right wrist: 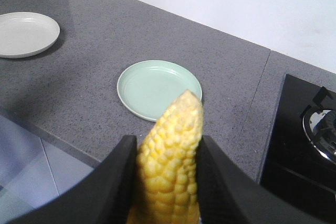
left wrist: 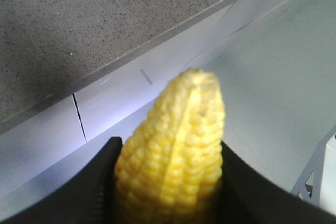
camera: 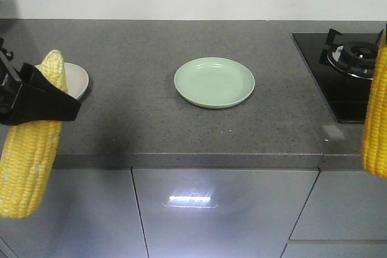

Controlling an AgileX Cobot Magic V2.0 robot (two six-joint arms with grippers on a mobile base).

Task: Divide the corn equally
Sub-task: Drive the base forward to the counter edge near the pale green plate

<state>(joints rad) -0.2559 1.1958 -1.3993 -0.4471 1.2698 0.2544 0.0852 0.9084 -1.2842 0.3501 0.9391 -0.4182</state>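
Item 1: left gripper (camera: 33, 98). Black fingers (left wrist: 97, 182) closed around a corn cob (camera: 33, 149), pads pressed to both flanks. Cob held aloft at the left edge of the front view, roughly upright and slightly tilted, paler tip upward, thick end hanging in front of the cabinet fronts (camera: 224, 209).

Item 2: right gripper (right wrist: 168, 182). Black fingers (right wrist: 118, 182) clamped on a 2nd corn cob (right wrist: 170, 166), tip projecting forward between them. In the front view only a strip of this cob shows at the right edge, off the counter, beside the gas hob (camera: 341, 67).

Item 3: green plate (camera: 214, 82). Round, shallow, nothing on it; rests near the centre of the grey speckled countertop (camera: 139, 113).

Item 4: white plate (right wrist: 26, 34). Rests toward the left end of the countertop, well apart from the green plate; partly hidden behind the left cob in the front view. No corn visible on it.
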